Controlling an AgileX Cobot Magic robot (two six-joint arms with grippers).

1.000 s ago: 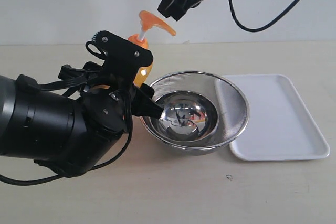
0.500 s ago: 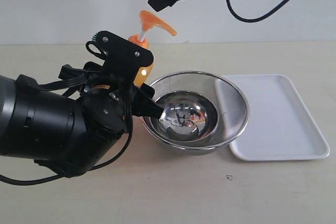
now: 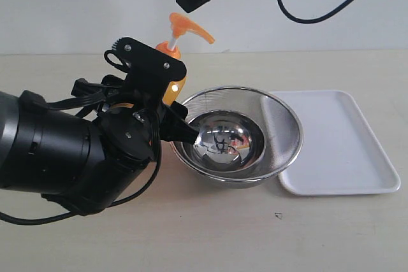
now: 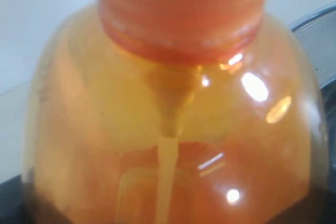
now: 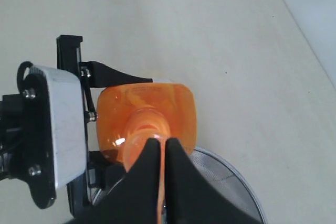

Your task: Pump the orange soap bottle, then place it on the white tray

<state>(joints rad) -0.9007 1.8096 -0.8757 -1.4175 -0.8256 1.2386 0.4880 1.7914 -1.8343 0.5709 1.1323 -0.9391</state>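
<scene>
Beige tabletop [image 3: 210, 240], white wall behind. The orange soap bottle [image 3: 178, 85] stands upright between my left gripper's [image 3: 171, 103] jaws, clamped at the body. My right gripper [image 3: 185, 3] hangs just above the pump head, jaws pressed nearly together, empty. Steel mesh bowl [image 3: 284, 122] just beside the left jaws; white tray [image 3: 344, 151] beyond it.

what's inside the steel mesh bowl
A smaller shiny steel bowl sits inside the mesh bowl. Only reflections show in it. The left arm covers the left edge of both bowls, so that part cannot be seen.
</scene>
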